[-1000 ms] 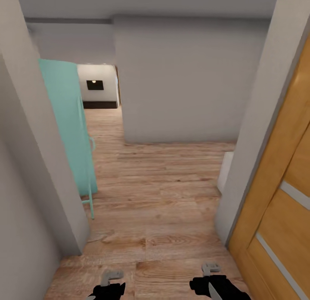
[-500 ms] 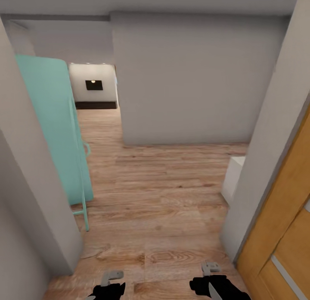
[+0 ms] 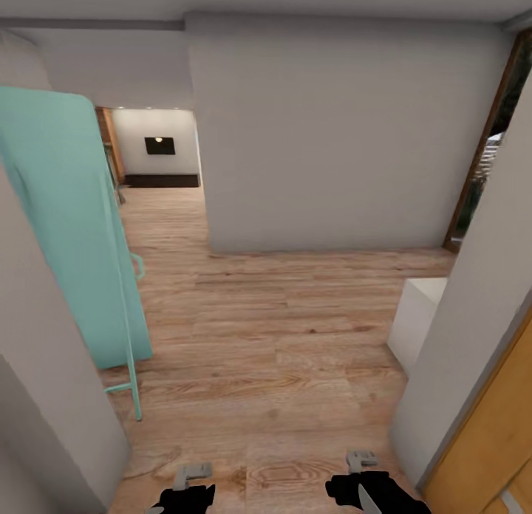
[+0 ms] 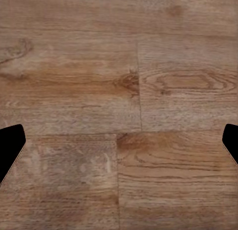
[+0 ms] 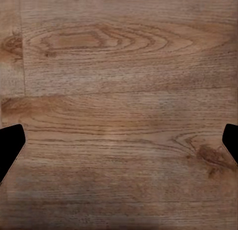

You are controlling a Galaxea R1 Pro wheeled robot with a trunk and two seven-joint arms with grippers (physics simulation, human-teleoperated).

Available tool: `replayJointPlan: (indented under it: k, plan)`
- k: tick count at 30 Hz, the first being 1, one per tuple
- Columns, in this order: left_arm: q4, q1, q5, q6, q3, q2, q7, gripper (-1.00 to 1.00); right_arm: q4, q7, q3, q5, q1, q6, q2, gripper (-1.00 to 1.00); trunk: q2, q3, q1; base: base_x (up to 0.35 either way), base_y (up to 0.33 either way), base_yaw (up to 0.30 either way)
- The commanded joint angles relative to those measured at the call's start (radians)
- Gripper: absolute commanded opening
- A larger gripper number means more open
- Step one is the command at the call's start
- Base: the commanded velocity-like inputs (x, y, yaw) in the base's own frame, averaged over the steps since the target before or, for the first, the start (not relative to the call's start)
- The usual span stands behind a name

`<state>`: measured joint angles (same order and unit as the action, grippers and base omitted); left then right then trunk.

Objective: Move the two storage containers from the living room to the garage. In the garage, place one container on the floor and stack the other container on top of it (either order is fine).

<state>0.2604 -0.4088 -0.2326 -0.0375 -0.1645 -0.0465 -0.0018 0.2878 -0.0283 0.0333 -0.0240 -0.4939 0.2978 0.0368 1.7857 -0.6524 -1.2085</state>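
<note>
Head view looked down a narrow passage with a light wood-plank floor (image 3: 281, 329). Teal board (image 3: 70, 226) stood upright on the left, its leg (image 3: 137, 266) poking into the way. A grey wall (image 3: 332, 130) blocked straight ahead. An orange wooden door (image 3: 484, 440) stood at near right, with a white block (image 3: 416, 318) just beyond it. Far left, an opening gave onto a room with a dark screen (image 3: 161, 145) on its wall and a low dark cabinet (image 3: 162, 180), likely the living room.

Left gripper (image 3: 185, 488) and right gripper (image 3: 360, 477) hung low at the near edge, both empty. Both wrist views showed bare planks between fingers spread wide apart, released.

No storage container showed anywhere; my guess was they sat in that far room.

Risks as judged: passage was tight, so the base could clip the teal board or the near wall corners while turning left.
</note>
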Motion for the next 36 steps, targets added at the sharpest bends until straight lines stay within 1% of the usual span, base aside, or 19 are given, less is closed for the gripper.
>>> replayJointPlan:
  k: [1, 17, 24, 36]
  plan:
    - [-0.001, -0.001, -0.01, -0.004, -0.007, 0.001, 0.0, 1.0, 0.002, -0.003, 0.004, -0.003, 0.0, 0.006, 0.0, 1.0, 0.0, -0.001, -0.001, 0.344, 0.0, 0.0]
    - [-0.001, -0.001, -0.011, -0.004, -0.007, 0.001, 0.0, 1.0, 0.002, -0.003, 0.004, -0.003, 0.0, 0.006, 0.0, 1.0, 0.0, -0.001, -0.001, 0.344, 0.0, 0.001]
    - [-0.001, -0.001, -0.01, -0.004, -0.007, 0.0, 0.0, 1.0, 0.003, -0.004, 0.004, -0.003, 0.0, 0.006, -0.001, 1.0, 0.0, 0.001, -0.001, 0.343, 0.0, 0.082]
    - [-0.001, -0.001, -0.01, -0.004, -0.007, 0.0, 0.0, 1.0, 0.002, -0.004, 0.004, -0.003, 0.0, 0.006, -0.001, 1.0, 0.0, 0.002, -0.001, 0.344, 0.0, 0.016]
